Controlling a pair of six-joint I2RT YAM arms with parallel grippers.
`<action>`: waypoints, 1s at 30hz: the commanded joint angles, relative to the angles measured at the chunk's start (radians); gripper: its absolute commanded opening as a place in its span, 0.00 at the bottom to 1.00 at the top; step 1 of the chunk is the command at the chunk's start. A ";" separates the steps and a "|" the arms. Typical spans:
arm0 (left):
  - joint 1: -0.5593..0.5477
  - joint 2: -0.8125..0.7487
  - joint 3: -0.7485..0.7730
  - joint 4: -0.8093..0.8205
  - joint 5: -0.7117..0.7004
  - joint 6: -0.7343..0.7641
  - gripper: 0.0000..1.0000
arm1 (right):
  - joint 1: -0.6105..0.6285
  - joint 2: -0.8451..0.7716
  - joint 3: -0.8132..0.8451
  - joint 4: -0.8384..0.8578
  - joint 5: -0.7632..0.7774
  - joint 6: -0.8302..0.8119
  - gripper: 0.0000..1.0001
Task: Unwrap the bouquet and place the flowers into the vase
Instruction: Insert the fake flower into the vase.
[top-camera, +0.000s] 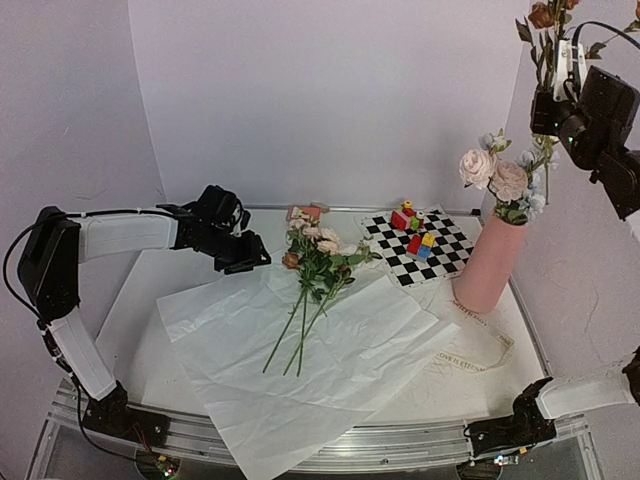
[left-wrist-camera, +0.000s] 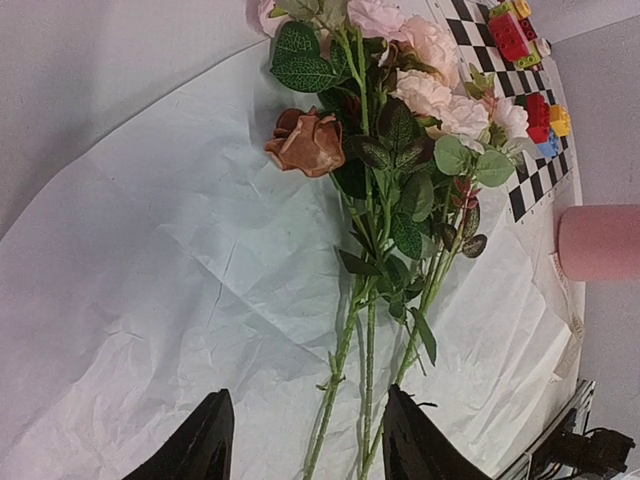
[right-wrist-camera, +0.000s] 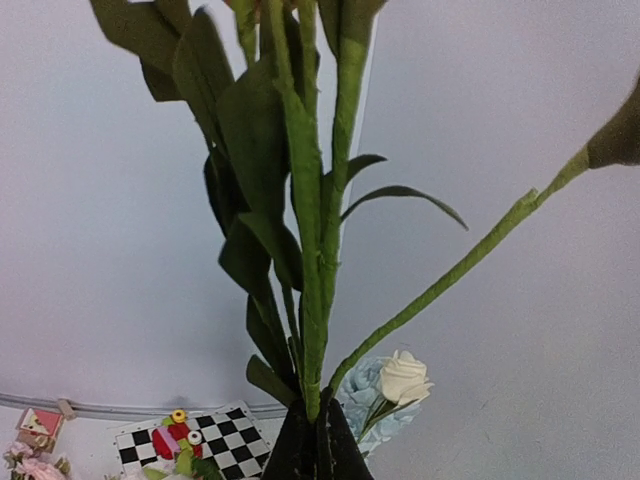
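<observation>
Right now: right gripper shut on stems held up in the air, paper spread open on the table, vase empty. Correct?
Wrong on one point: the vase isn't empty. The top external view shows pink and pale blue blooms already standing in its mouth. The rest stands: right gripper shut on stems held up in the air, paper spread open on the table.

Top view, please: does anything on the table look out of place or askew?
The creased paper lies skewed, with one corner hanging over the near edge of the table. A loose printed ribbon trails by the base of the vase. Nothing looks spilled or damaged.
</observation>
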 joint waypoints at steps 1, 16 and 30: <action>0.004 0.020 0.066 0.022 0.002 0.004 0.52 | -0.085 0.028 0.056 0.066 -0.154 0.110 0.00; 0.004 0.040 0.087 0.022 0.009 -0.015 0.52 | -0.329 0.003 -0.163 0.189 -0.454 0.326 0.00; 0.005 0.114 0.187 0.019 0.030 0.004 0.52 | -0.425 -0.097 -0.382 0.336 -0.520 0.325 0.00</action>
